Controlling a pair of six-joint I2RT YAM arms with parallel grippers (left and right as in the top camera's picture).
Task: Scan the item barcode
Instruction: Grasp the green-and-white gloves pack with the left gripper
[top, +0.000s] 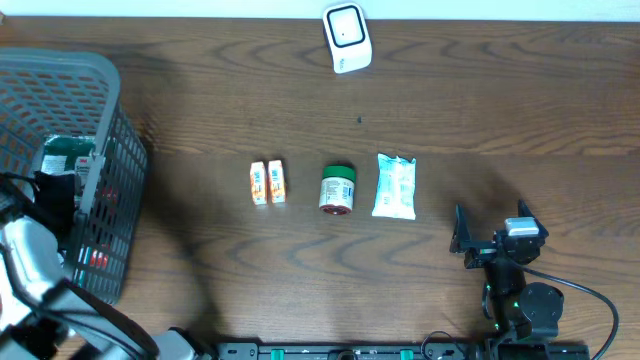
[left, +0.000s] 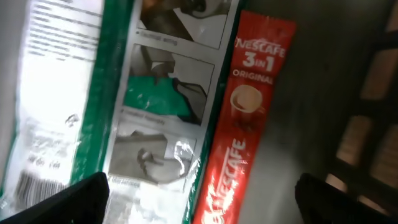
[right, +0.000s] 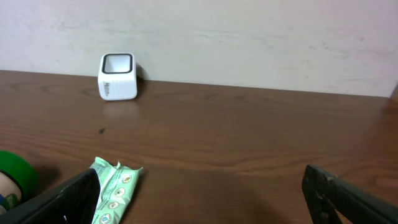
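Two arms well apart, we see the left arm (top: 30, 260) reaching down into the basket (top: 60, 75) at the table's (top: 500, 120) left end, left gripper (left: 205, 202) spread wide over a red sachet (left: 239, 124) beside a green packet (left: 155, 93), right arm (top: 530, 305) folded low at front right, right gripper (right: 202, 202) spread, empty, facing the scanner (top: 347, 38).

Black right tool (top: 458, 233), white left arm (top: 27, 255)

Mock shop checkout, barcode scanner (top: 347, 38), shopping basket (top: 128, 190), packaged groceries (top: 394, 186)
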